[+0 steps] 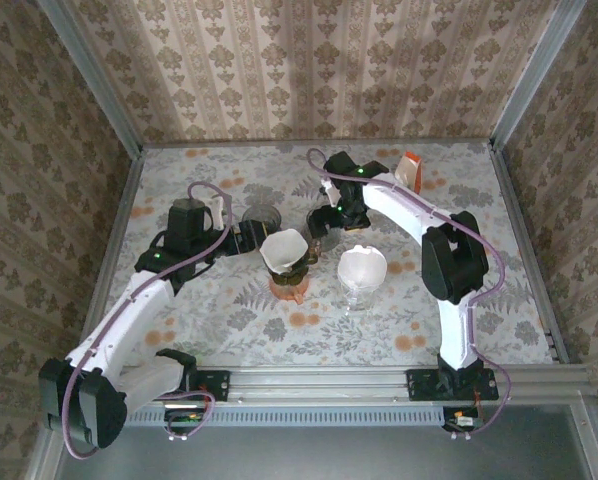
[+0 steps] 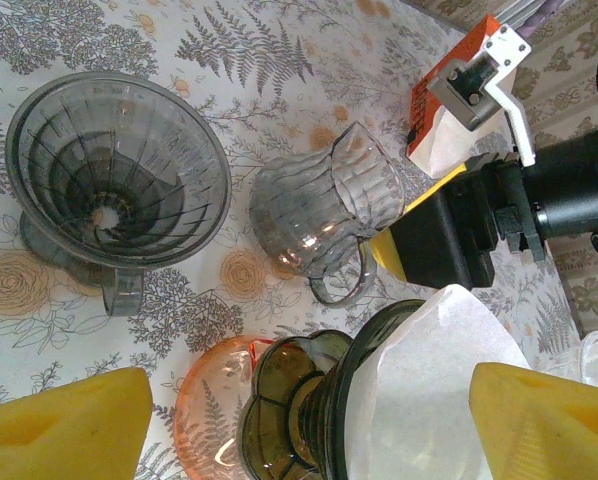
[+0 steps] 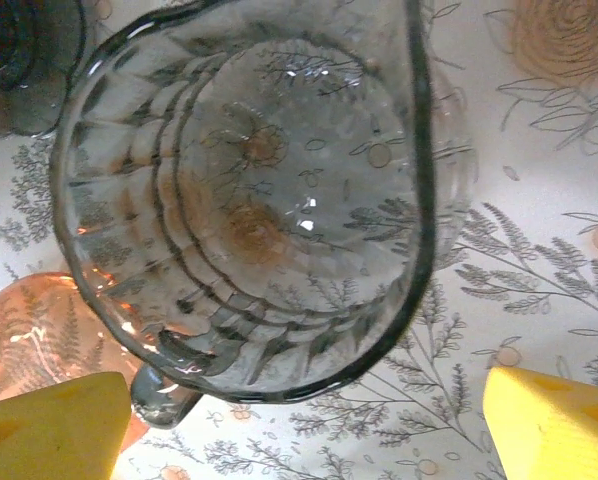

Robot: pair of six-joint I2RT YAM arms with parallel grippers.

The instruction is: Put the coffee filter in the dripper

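Left claw [image 2: 299, 430] wide open, empty; filter [image 2: 434, 385] sits in dripper [image 2: 284, 395] between its fingers, toward 3 o'clock. Right claw [image 3: 304, 425] open, empty, over jug [image 3: 249, 200]; I judge left nearer

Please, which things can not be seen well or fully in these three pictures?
Left wrist view: the white paper filter and the dark green translucent dripper are cut by the bottom edge; its seating is unclear.
Top view: the clear ribbed glass pitcher is mostly covered by the right arm.
Right wrist view: the smoky grey dripper is cut by the corner.
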